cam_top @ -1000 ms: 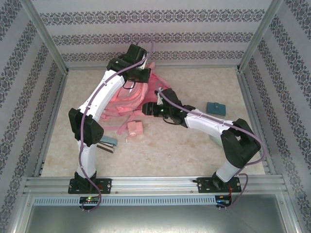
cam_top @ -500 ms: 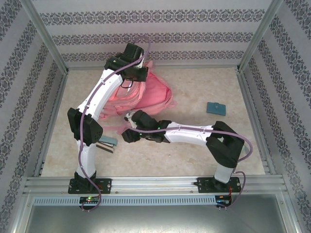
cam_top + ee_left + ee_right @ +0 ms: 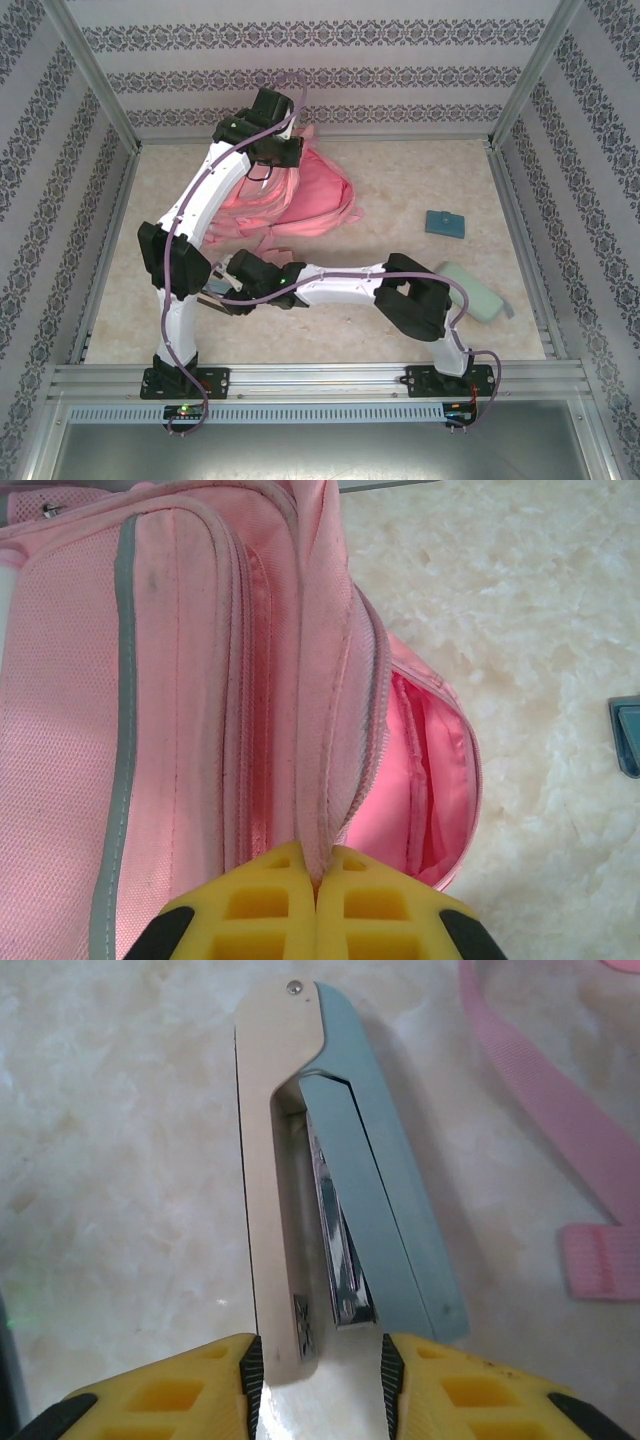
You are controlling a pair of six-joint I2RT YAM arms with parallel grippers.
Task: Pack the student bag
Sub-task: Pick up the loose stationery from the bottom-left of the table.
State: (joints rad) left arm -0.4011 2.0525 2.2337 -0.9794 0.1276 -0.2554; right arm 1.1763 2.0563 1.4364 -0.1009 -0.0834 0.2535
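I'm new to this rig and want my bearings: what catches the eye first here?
The big pink student bag lies at the back of the table, a flap pinched in the left gripper so a compartment gapes. Nearer, the right gripper, jaws open, reaches toward a stapler lying on its side.

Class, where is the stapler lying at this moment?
In the right wrist view, the stapler lies flat on the marbled table just beyond the right gripper's jaws, with a pink strap just to its right.
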